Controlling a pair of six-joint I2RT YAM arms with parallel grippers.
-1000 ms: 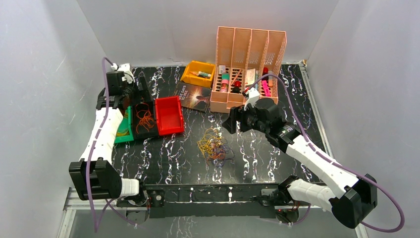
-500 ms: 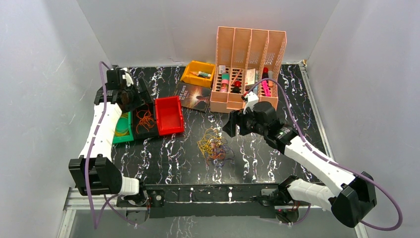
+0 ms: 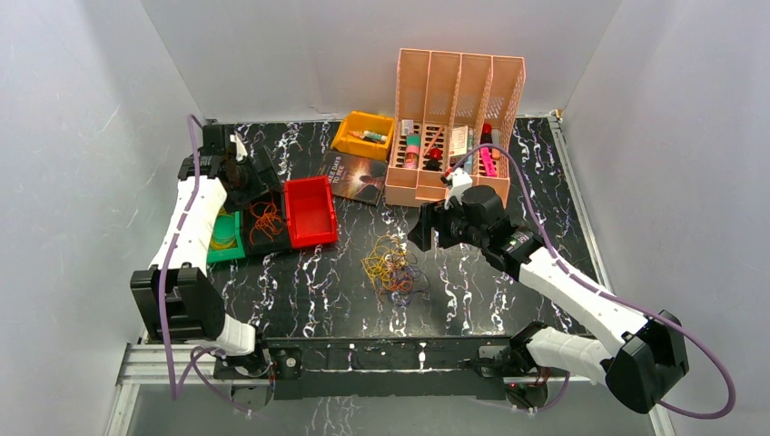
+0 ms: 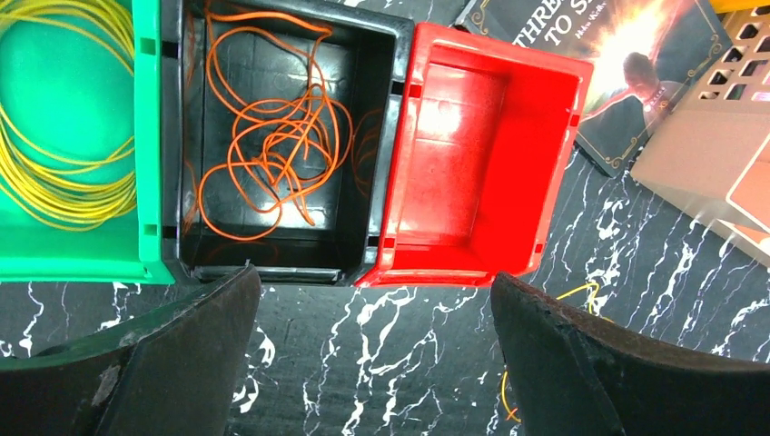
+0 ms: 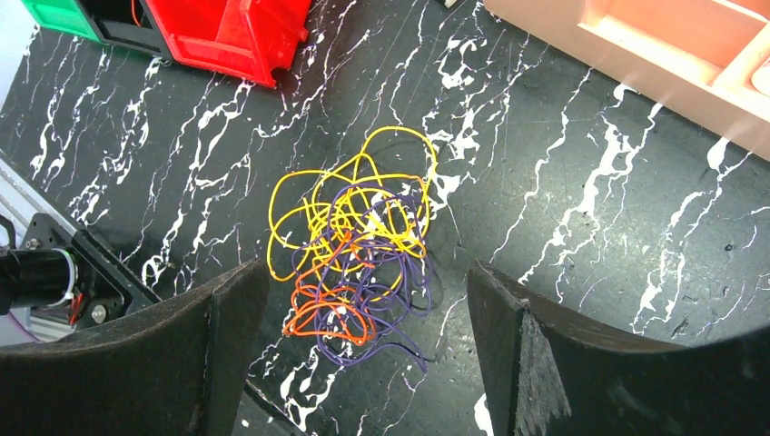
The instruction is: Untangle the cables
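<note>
Mid-counter, a little toward the near edge: tangle (image 3: 391,268) of yellow, orange and purple cables, loose on the counter (image 3: 300,291), same spot and shape as a second ago.

Just beyond it toward the far-right corner: right gripper (image 3: 420,227), raised above the counter. Fingers (image 5: 195,363) spread wide, one on either side of the tangle in the wrist view, gripping nothing, clear of the wires. Lowered slightly since the earlier frames, elbow about where it was.

By the left edge, three bins side by side: green bin (image 4: 73,263) with a yellow coil (image 4: 68,198), black bin (image 4: 372,91) with an orange coil (image 4: 281,136), red bin (image 4: 481,136) nearest the middle.

Above the bins: left gripper (image 3: 259,171), fingers (image 4: 163,363) wide apart, empty. Elbow pulled back from the near edge since a second ago, gripper itself barely moved.

Along the far edge, unchanged: yellow bin (image 3: 350,143), book (image 3: 354,177), pink rack (image 3: 459,82).
</note>
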